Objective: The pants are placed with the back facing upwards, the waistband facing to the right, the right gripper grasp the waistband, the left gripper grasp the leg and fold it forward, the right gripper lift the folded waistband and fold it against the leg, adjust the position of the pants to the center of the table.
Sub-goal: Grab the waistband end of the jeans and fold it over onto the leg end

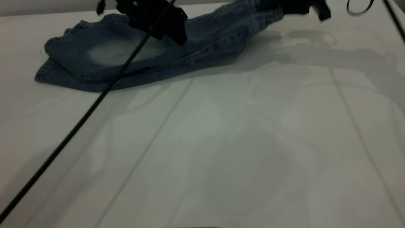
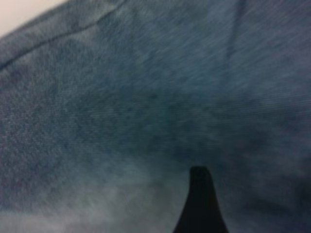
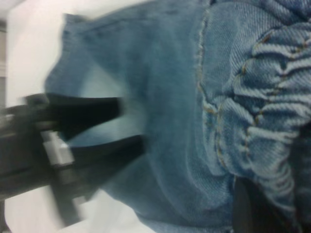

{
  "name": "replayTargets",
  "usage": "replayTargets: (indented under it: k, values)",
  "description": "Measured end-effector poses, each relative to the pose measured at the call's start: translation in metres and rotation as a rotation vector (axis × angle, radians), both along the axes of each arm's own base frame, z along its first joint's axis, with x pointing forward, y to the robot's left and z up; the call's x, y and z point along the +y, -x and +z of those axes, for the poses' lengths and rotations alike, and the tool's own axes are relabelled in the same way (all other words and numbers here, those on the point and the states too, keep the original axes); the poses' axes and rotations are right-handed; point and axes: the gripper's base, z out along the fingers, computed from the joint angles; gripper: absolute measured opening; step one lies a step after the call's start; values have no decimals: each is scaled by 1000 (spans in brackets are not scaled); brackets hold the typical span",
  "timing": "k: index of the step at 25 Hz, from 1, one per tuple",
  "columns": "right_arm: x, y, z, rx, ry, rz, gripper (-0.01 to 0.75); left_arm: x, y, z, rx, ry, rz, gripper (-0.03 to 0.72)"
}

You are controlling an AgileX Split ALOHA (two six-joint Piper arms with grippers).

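Observation:
The blue denim pants [image 1: 133, 53] lie at the far left of the table [image 1: 221, 142], folded lengthwise with one leg [image 1: 104, 52] stacked on the other and the hems at the left. My right gripper [image 1: 286, 9] is shut on the gathered waistband [image 3: 272, 97] and holds that end raised off the table at the far right. One dark finger [image 3: 250, 208] of it shows under the ruffles. My left gripper [image 1: 178, 38] hovers just above the middle of the pants, jaws apart over a pale faded patch [image 3: 102, 92]. Denim fills the left wrist view around one fingertip [image 2: 199, 204].
A thin black cable [image 1: 79, 122] runs from the left arm diagonally down to the near left corner. A cable loop [image 1: 359, 8] hangs at the far right. The table's back edge lies just behind the pants.

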Motion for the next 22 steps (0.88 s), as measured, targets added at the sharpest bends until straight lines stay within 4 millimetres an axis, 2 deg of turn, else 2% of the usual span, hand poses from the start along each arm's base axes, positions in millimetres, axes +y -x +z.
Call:
replayTargets:
  k: [6,12,14,16,18,20,22]
  values:
    - [1,4,42,-85,9,37,60,-16,-5,-27,43,0,-27,494]
    - [1,6,61,-122,9,53,60,-45,5,-29,57,-14,-105,494]
    - [1,7,63,-127,8,56,60,-46,7,-21,91,-43,-140,494]
    - [2,7,64,-129,9,56,60,-35,3,0,112,-82,-145,494]
    - [3,7,64,-133,14,56,60,-17,-3,30,128,-114,-115,494]
    - [8,7,64,-143,23,61,60,9,-11,62,120,-145,-61,494]
    - [15,8,65,-152,29,73,60,34,-15,79,127,-177,-8,494]
